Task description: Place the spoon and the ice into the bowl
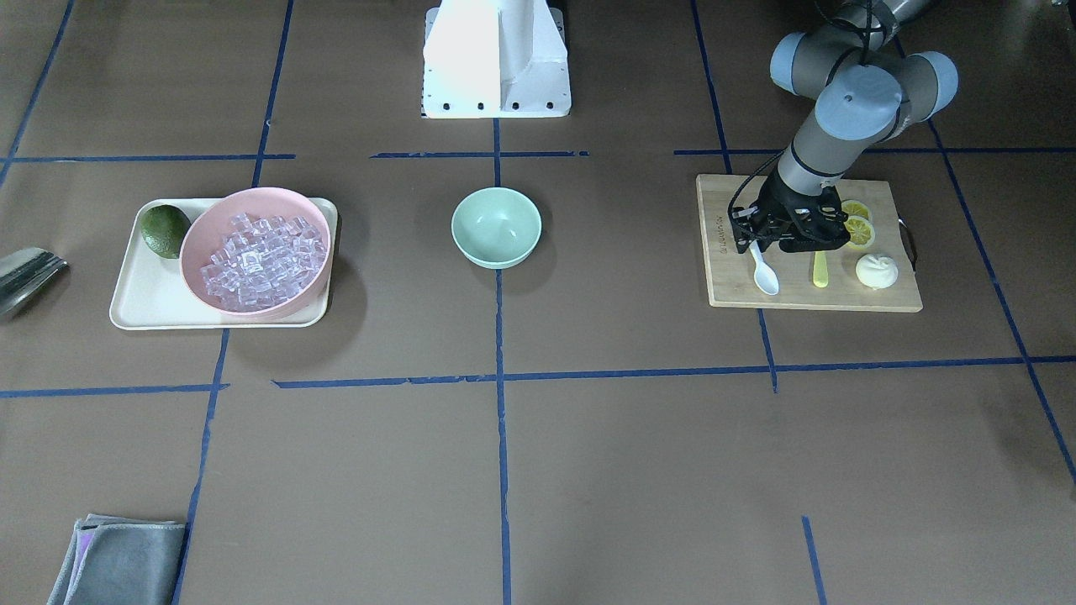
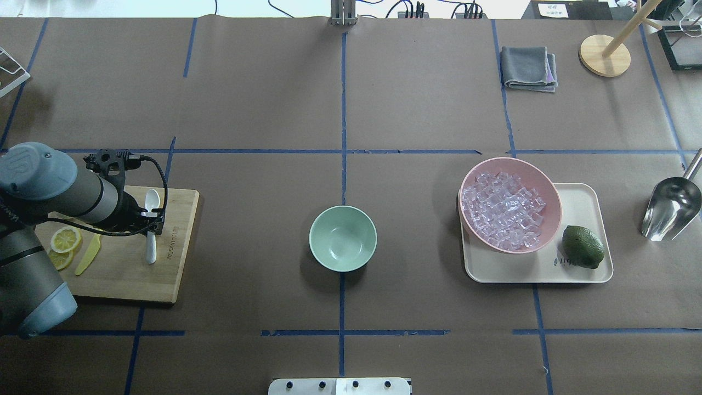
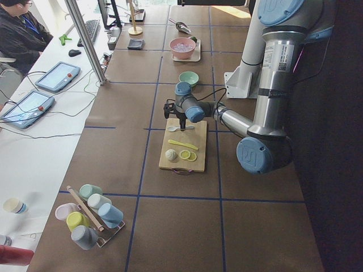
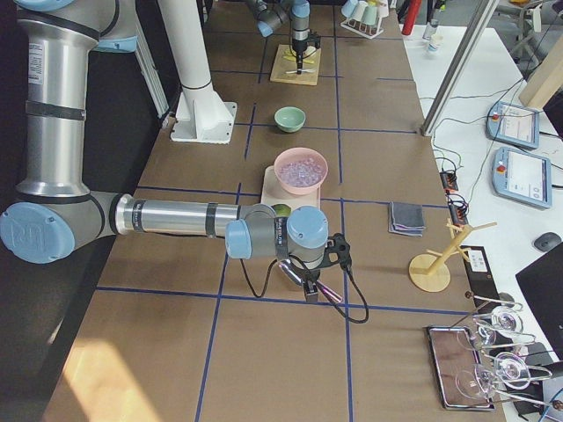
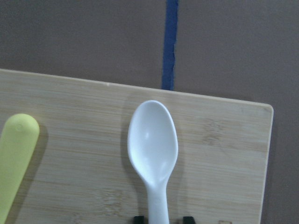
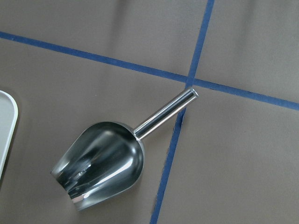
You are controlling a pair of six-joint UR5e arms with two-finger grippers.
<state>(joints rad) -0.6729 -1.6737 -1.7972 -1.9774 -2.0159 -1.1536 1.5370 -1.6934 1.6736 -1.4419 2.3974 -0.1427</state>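
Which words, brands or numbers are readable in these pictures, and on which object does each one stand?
"UR", it seems, on the left arm's blue joint cap.
Cutting board: engraved brand line, too blurred to read.
Tray: small dark print beside the avocado, unreadable.
Sticker on that arm's upper link: too small.

Brown paper-covered table (image 2: 247,82), blue tape lines (image 2: 343,109), white side desk (image 3: 28,170)

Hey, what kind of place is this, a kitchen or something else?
Probably a robotics lab, not a kitchen: a robot arm works at a table papered brown and gridded with blue tape, and a person sits alongside at a desk with tablets.
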